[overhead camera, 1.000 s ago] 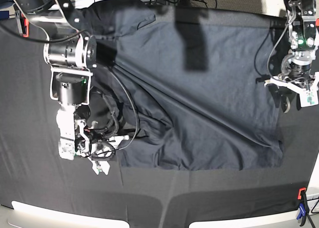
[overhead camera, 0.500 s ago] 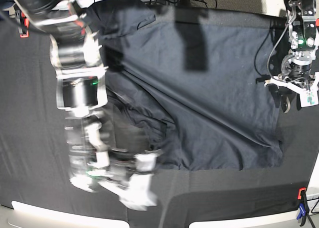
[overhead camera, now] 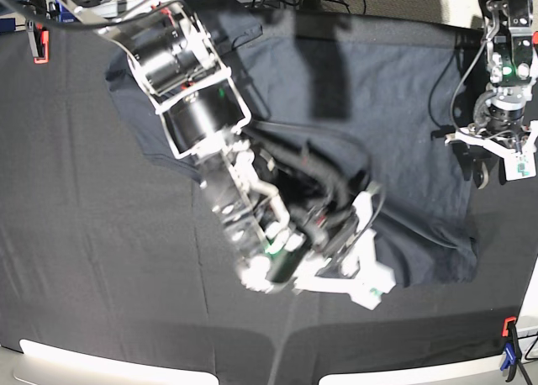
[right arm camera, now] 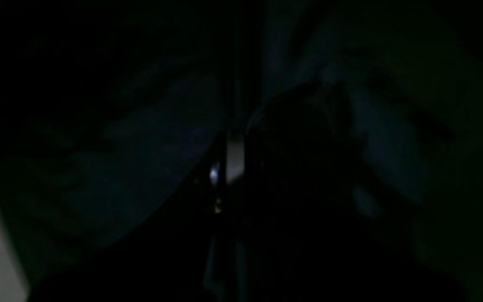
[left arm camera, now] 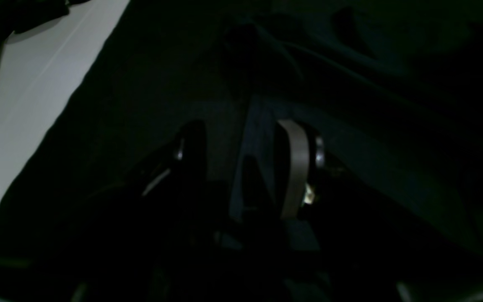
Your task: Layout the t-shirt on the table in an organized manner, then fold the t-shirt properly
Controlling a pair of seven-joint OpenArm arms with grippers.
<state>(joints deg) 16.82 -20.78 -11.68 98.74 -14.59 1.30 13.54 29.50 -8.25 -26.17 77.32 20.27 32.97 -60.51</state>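
Since prev frame right gripper [overhead camera: 357,271], jaws closed on cloth, swung rightward dragging t-shirt [overhead camera: 378,141] across counter [overhead camera: 76,259]; shirt mid-counter, w/ bunched lower edge, layout unfinished, folding not begun; left gripper [overhead camera: 492,154] open, empty.

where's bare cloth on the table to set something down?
Free: left strip beside the t-shirt, and the near strip along the pale table edge. Crowded: centre under the right gripper, and the shirt's right edge by the left gripper.

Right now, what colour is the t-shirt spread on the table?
Dark charcoal-navy t-shirt, plain, best seen in the base view.
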